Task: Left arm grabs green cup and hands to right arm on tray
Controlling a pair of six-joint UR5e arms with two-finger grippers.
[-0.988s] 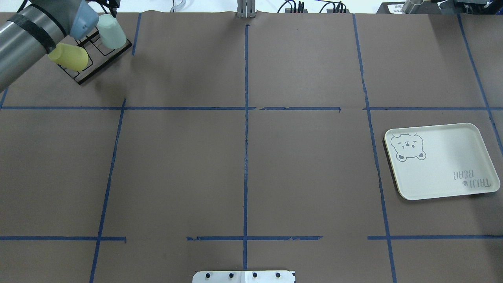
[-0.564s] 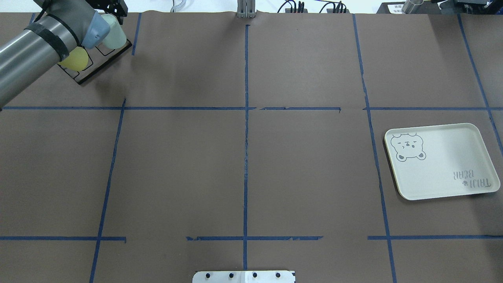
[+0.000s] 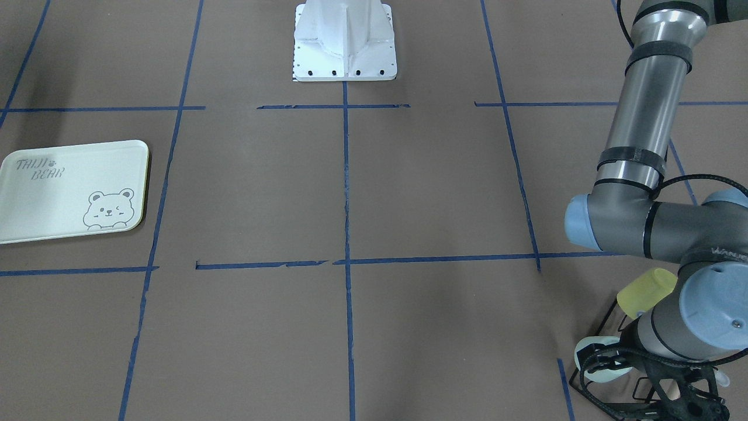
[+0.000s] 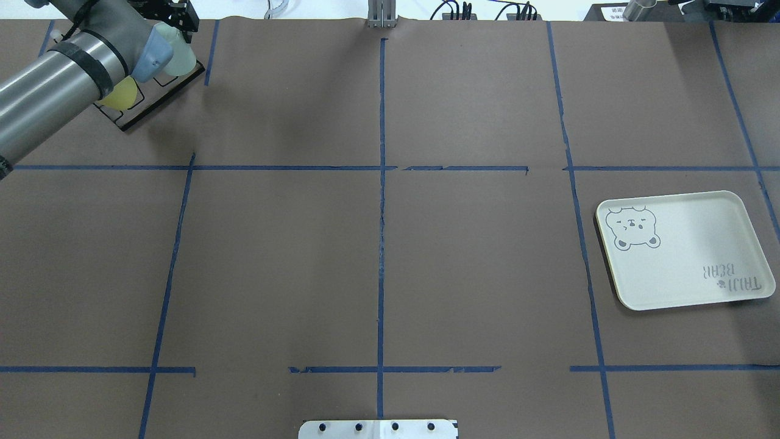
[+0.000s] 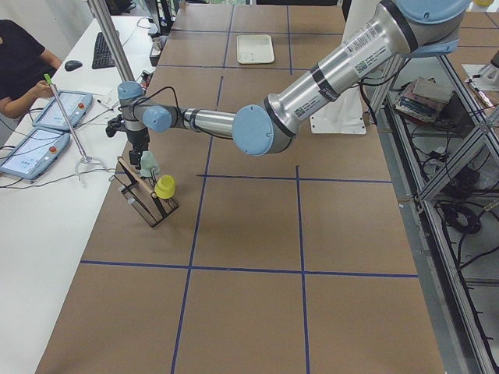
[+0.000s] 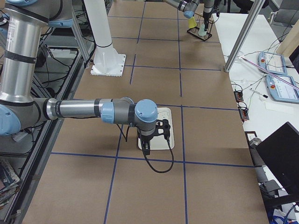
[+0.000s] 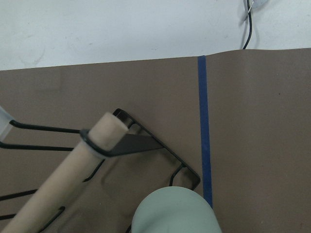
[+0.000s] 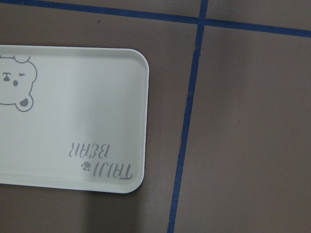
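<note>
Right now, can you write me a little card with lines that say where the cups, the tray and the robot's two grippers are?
Green cup: on the black rack at the robot's far left corner of the table, partly hidden by the left arm.
Yellow cup: same rack, beside the green cup.
Tray: flat on the robot's right side, nothing on it.
Left gripper: at the green cup; open or shut, cannot tell.
Right gripper: hangs over the tray; open or shut, cannot tell.
Handover: not yet begun.
</note>
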